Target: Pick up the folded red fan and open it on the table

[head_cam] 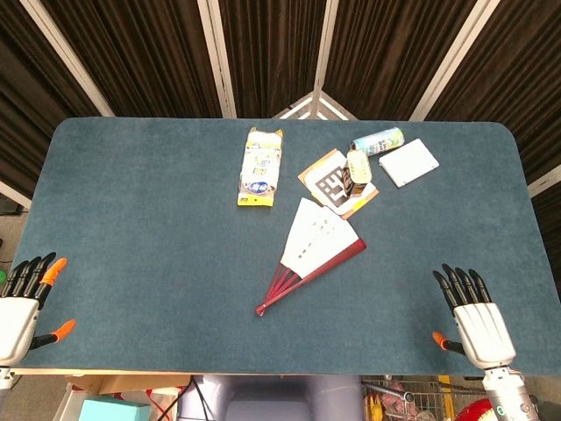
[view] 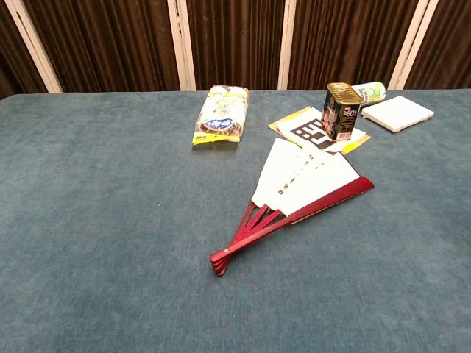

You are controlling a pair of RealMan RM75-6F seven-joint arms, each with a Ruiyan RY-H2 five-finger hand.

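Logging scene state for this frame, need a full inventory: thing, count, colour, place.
fan: 1, red ribs with white leaf, table centre, partly spread, lying flat
snack bag: 1, yellow and white, far side, left of the fan
card: 1, white with a black printed pattern and orange edge, just beyond the fan's leaf
can: 1, dark with gold rim, upright on the card
lying container: 1, green and white, on its side behind the can
flat box: 1, white, far right
table: 1, blue-grey cloth top
left hand: 1, white with black and orange fingers, near left edge, holds nothing
right hand: 1, white with black fingers, near right edge, holds nothing
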